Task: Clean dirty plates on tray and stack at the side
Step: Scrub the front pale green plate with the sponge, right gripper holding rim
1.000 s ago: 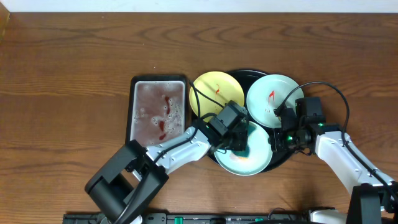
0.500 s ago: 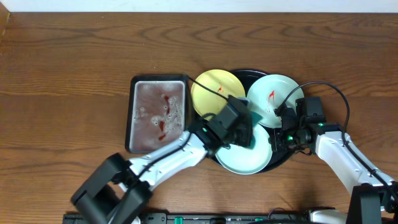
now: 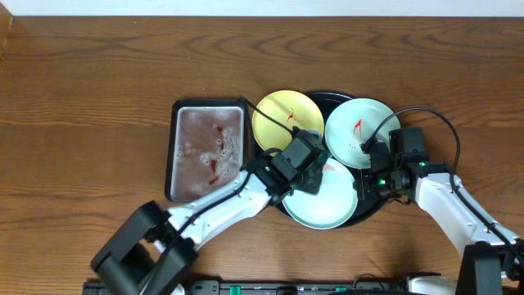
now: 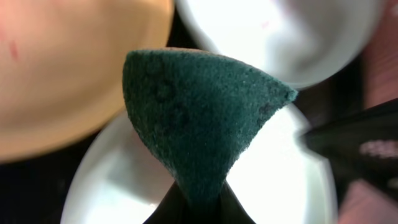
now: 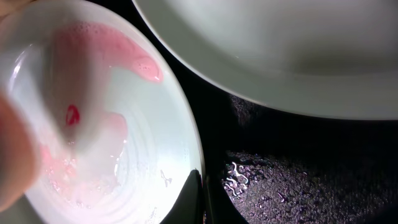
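Three plates lie on the round black tray (image 3: 321, 98). The pale yellow plate (image 3: 282, 119) is at the back left, a mint-white plate (image 3: 360, 131) with a red smear at the back right, and a second mint-white plate (image 3: 327, 201) at the front. My left gripper (image 3: 309, 170) is shut on the teal sponge (image 4: 199, 118), held over the front plate's back edge. My right gripper (image 5: 200, 199) is shut on the front plate's right rim. In the right wrist view that plate (image 5: 124, 149) carries pink soapy smears.
A rectangular grey metal tray (image 3: 207, 152) of reddish water sits left of the black tray. Brown wooden table (image 3: 98, 90) lies all around. The right arm's cable (image 3: 442, 123) loops above its wrist.
My left gripper has carried the sponge from the middle of the front plate back toward its rear edge. The right gripper has kept still on the rim.
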Robot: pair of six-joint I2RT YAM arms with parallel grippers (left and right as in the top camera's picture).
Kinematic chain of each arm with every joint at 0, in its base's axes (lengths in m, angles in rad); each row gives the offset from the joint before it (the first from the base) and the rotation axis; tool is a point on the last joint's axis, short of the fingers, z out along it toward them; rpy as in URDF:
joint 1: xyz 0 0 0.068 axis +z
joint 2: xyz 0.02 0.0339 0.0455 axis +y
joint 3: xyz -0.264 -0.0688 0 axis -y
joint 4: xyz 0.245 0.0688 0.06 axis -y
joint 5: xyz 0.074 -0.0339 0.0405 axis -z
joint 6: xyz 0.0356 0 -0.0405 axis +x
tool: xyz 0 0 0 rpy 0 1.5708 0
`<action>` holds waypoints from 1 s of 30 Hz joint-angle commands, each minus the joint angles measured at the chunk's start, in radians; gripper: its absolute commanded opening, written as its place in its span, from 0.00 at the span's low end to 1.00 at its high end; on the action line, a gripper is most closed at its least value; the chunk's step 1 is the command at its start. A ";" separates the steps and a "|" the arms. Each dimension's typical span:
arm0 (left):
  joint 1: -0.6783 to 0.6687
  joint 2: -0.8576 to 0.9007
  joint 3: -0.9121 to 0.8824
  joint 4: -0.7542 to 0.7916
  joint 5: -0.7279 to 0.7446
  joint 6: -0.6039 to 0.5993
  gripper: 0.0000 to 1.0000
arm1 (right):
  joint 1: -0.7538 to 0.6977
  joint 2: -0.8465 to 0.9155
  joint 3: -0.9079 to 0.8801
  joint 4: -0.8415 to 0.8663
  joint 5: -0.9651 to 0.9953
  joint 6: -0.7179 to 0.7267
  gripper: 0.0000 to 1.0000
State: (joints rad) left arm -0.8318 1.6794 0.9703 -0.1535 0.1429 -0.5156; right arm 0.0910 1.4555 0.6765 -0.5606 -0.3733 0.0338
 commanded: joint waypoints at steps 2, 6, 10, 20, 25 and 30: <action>0.004 -0.024 0.003 0.120 -0.032 0.036 0.07 | 0.002 0.002 -0.003 -0.003 0.002 0.006 0.01; 0.002 0.065 0.003 0.209 -0.032 0.032 0.07 | 0.002 0.002 -0.003 -0.004 0.002 0.006 0.01; 0.002 0.124 0.003 0.190 -0.031 0.033 0.07 | 0.002 0.002 -0.003 -0.004 0.002 0.006 0.01; 0.002 0.032 0.003 -0.018 0.013 0.046 0.08 | 0.002 0.002 -0.003 -0.005 0.002 0.006 0.01; 0.002 -0.024 0.003 0.047 -0.051 0.071 0.08 | 0.002 0.002 -0.003 -0.004 0.002 0.006 0.01; 0.000 0.029 0.003 0.101 -0.050 0.069 0.08 | 0.002 0.002 -0.003 -0.004 0.002 0.006 0.01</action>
State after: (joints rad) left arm -0.8322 1.6691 0.9749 -0.0811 0.1177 -0.4660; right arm 0.0910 1.4555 0.6765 -0.5632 -0.3698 0.0338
